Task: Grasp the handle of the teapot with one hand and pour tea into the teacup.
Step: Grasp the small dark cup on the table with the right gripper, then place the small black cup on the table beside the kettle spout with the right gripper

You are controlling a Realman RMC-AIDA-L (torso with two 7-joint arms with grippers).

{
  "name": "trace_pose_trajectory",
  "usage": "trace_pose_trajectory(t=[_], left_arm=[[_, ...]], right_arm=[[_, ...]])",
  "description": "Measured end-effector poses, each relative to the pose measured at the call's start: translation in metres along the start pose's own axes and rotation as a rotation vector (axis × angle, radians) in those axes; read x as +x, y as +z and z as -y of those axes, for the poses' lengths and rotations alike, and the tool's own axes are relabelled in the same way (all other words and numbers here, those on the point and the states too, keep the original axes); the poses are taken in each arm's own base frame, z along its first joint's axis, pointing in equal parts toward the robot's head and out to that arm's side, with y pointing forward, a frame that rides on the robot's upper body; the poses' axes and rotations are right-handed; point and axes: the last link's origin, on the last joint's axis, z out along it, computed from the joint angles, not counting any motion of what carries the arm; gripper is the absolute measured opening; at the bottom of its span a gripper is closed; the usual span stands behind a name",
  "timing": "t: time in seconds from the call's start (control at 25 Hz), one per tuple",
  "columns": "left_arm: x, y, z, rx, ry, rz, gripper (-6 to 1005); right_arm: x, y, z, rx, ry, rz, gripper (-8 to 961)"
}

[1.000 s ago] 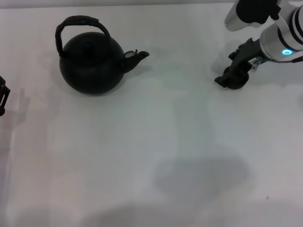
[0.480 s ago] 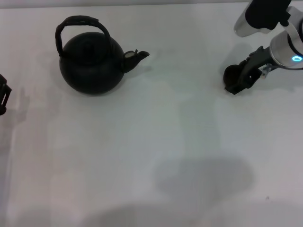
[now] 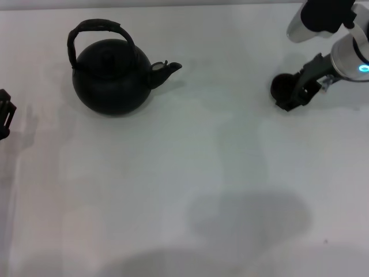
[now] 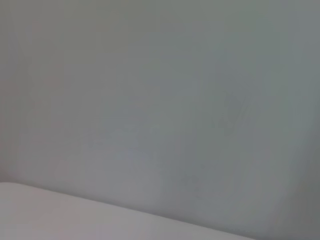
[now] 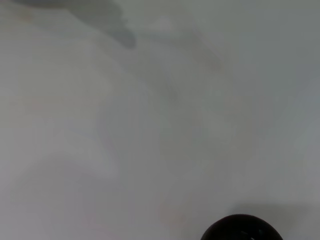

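Note:
The round matte black teapot [image 3: 112, 75] stands at the far left of the white table, its spout [image 3: 168, 68] pointing right. Its dark arched handle [image 3: 95, 27] rises over the lid, with nothing holding it. The small dark teacup [image 3: 281, 86] sits at the far right, and its rim also shows in the right wrist view [image 5: 241, 229]. My right gripper [image 3: 297, 98], on the white arm with a blue light, is right beside the teacup and touching or nearly touching it. Only a black part of my left gripper [image 3: 3, 113] shows at the left edge, well apart from the teapot.
The white table [image 3: 184, 173] stretches between the teapot and the teacup, with soft shadows near the front edge. The left wrist view shows only a plain pale surface.
My right arm has moved right and slightly to the front, and the teacup now shows beside its gripper. The teapot has not moved. The left gripper has shifted slightly at the edge.

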Motion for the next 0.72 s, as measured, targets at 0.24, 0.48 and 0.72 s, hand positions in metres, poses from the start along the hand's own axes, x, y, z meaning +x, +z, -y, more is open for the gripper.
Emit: trace_pose_trajectory(t=[0.24, 0.48, 0.72], left_arm=[[0.0, 0.0, 0.001, 0.001, 0.002, 0.0, 849], [0.0, 0.0, 0.001, 0.001, 0.003, 0.0, 848], [0.001, 0.0, 0.001, 0.0, 0.003, -0.001, 847]], right_arm=[[-0.019, -0.008, -0.008, -0.023, -0.037, 0.04, 713], [-0.052, -0.005, -0.042, -0.108, -0.181, 0.04, 714], [-0.066, -0.003, -0.064, -0.152, -0.276, 0.028, 714]])
